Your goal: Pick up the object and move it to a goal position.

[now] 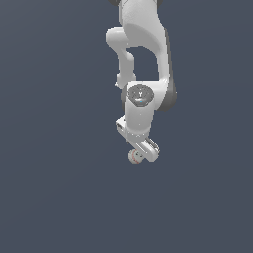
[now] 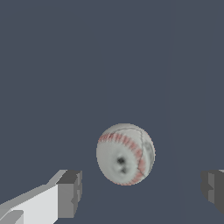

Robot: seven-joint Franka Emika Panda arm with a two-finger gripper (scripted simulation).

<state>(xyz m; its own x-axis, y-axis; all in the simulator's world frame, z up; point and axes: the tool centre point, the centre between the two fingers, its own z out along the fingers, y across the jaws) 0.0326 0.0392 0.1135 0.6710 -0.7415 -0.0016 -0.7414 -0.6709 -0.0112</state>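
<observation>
Nothing else shared the flat, dark slate-blue ground [image 1: 54, 197] with the arm, and nothing stood between the gripper [image 1: 143, 153] and the ball [image 1: 135, 156]. The white arm [image 1: 143, 59] reached down from the far edge of the exterior view, its glossy rounded joints stacked one under another, a grey disc capping the wrist.

And the fingers — spread wide! In the wrist view the two dark grey, blocky pads [image 2: 70, 192] sat well apart, one on either side, with the ball [image 2: 125, 154] between them and touching neither. Open air showed on both flanks of it. The gripper held nothing.

The ball itself was small, round, off-white with a greyish mottling, thin red stitch marks curving over its skin and a dark smudge on its face. In the exterior view it sat just at the fingertips, on the exterior view's left of the hand, roughly mid-scene. Whether it rested on the ground could not be told.
</observation>
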